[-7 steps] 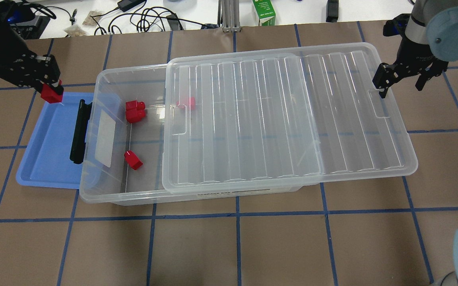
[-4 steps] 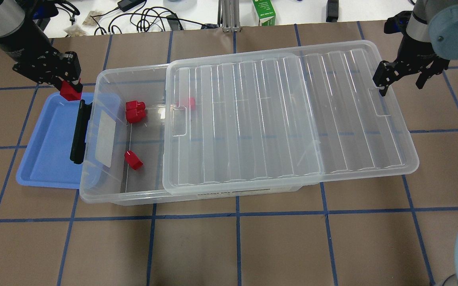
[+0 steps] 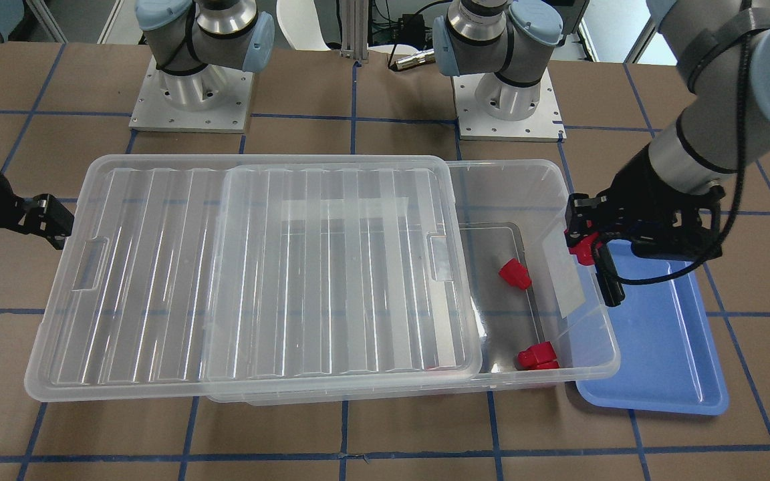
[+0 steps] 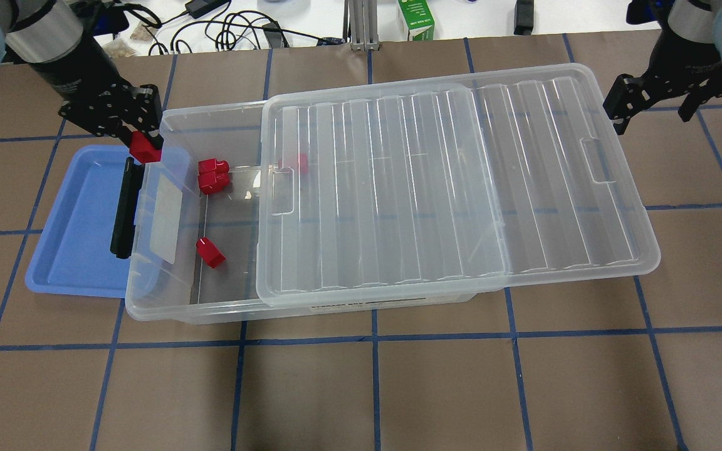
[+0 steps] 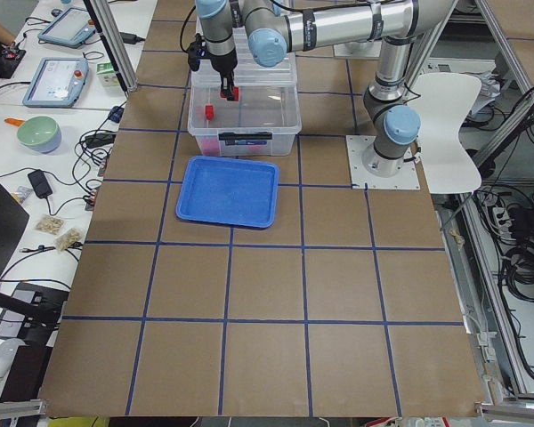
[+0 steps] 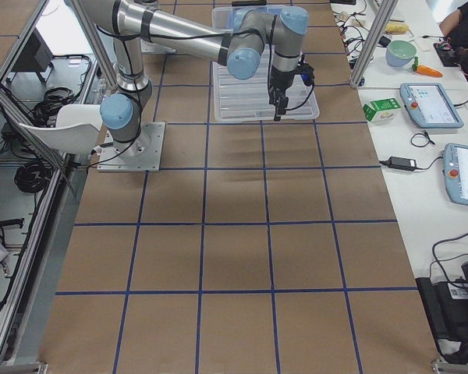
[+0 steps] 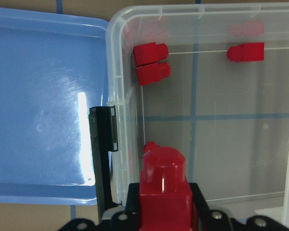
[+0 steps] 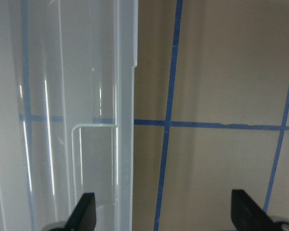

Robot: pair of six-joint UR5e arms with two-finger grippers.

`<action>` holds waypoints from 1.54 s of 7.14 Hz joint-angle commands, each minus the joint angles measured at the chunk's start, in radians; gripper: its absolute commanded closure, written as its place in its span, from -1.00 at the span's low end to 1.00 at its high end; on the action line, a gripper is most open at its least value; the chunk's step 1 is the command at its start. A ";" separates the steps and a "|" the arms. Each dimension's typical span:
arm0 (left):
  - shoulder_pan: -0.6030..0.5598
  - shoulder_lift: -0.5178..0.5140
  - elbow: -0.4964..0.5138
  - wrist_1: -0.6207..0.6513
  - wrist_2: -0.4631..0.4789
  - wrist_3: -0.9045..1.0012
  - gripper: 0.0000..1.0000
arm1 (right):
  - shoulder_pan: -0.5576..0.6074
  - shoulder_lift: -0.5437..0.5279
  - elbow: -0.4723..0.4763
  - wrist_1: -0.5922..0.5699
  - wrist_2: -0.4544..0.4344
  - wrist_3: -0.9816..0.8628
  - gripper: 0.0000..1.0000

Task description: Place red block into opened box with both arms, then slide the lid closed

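My left gripper (image 4: 145,148) is shut on a red block (image 4: 146,149), held over the far left corner of the box (image 4: 210,313), right at its rim. In the left wrist view that red block (image 7: 164,185) hangs above the box's open end. Three more red blocks (image 4: 213,174) lie in the open part, and another one (image 4: 299,162) shows under the lid (image 4: 449,188). The lid covers most of the box and overhangs its right end. My right gripper (image 4: 652,108) is open, with one finger (image 8: 84,214) above the lid's short edge and the other over the table.
A blue tray (image 4: 73,250) lies against the box's left end, partly under it, beside the black bar (image 4: 124,210). A green carton (image 4: 416,20) and cables sit along the far table edge. The arm bases (image 3: 505,100) stand at the near side.
My left gripper has carried the red block to the right, from over the tray's far corner to the box's far left corner. My right gripper has risen, still at the lid's end.
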 commanded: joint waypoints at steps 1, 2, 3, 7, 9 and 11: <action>-0.055 -0.004 -0.137 0.130 0.005 -0.002 1.00 | 0.001 -0.119 0.003 0.134 0.043 0.122 -1.00; -0.055 -0.005 -0.233 0.257 0.008 0.005 1.00 | 0.003 -0.146 0.000 0.166 0.057 0.178 -1.00; -0.054 -0.010 -0.324 0.384 0.008 0.012 1.00 | 0.004 -0.179 0.000 0.201 0.059 0.189 -1.00; -0.060 -0.045 -0.454 0.533 0.000 0.002 1.00 | 0.125 -0.174 0.005 0.214 0.062 0.298 -1.00; -0.058 -0.066 -0.455 0.554 0.002 -0.004 1.00 | 0.125 -0.167 0.025 0.213 0.092 0.295 -1.00; -0.058 -0.095 -0.455 0.585 0.002 -0.005 1.00 | 0.125 -0.153 0.028 0.211 0.091 0.296 -1.00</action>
